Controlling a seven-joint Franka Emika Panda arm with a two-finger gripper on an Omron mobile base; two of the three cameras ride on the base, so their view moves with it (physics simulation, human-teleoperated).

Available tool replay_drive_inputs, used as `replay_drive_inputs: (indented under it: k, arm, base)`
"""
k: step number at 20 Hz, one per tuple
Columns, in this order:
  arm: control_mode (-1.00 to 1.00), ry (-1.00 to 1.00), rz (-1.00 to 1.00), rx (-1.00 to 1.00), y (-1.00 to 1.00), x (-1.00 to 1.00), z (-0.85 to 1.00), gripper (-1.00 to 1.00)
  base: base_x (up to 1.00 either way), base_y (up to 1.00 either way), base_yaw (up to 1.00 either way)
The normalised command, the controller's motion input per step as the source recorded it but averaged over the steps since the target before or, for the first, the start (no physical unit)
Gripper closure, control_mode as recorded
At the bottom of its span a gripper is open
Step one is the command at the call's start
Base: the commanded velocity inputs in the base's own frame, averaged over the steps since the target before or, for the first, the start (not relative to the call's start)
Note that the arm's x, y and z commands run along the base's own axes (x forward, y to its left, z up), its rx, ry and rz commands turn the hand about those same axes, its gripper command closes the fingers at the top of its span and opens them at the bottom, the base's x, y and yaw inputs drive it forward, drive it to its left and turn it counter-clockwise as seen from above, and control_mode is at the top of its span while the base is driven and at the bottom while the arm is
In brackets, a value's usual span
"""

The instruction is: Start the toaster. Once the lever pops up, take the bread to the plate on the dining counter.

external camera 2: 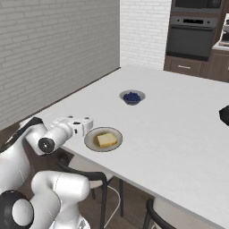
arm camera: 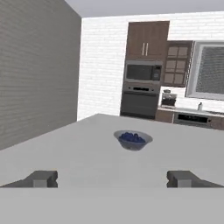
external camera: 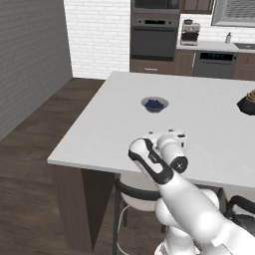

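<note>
The bread [external camera 2: 106,139] lies flat on the plate [external camera 2: 91,142], which sits near the close edge of the dining counter worktop [external camera 2: 179,129], so the delivery step reads as done or at its very end. The gripper [external camera 2: 81,125] is level just beside the plate, on its left in the right base view, clear of both bread and plate. In the hand view its two fingertips [arm camera: 43,178] stand wide apart with nothing between them: the jaws are fully spread and empty. That view looks across the worktop toward a small bowl of blue berries [arm camera: 133,140], well beyond the plate. A dark object [external camera: 247,103] sits at the far right edge of the worktop; what it is cannot be told. Judgement: the remaining move is a clean withdrawal up and back, without brushing the plate rim.
</note>
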Motion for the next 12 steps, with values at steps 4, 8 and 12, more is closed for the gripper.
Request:
replay_drive_inputs:
  k: [4, 8, 12]
  arm:
    - [-1.0, 0.36, -0.05, -0.06, 0.14, -0.82, 0.91, -1.0]
    - [-1.0, 0.45, -0.09, -0.01, 0.08, -0.7, 0.54, -1.0]
    - [-1.0, 0.51, -0.04, 0.01, 0.08, -0.5, 0.83, -1.0]
  base:
    - [0.0, 0.0, 0.0]
    - [0.0, 0.0, 0.0]
    - [0.0, 0.0, 0.0]
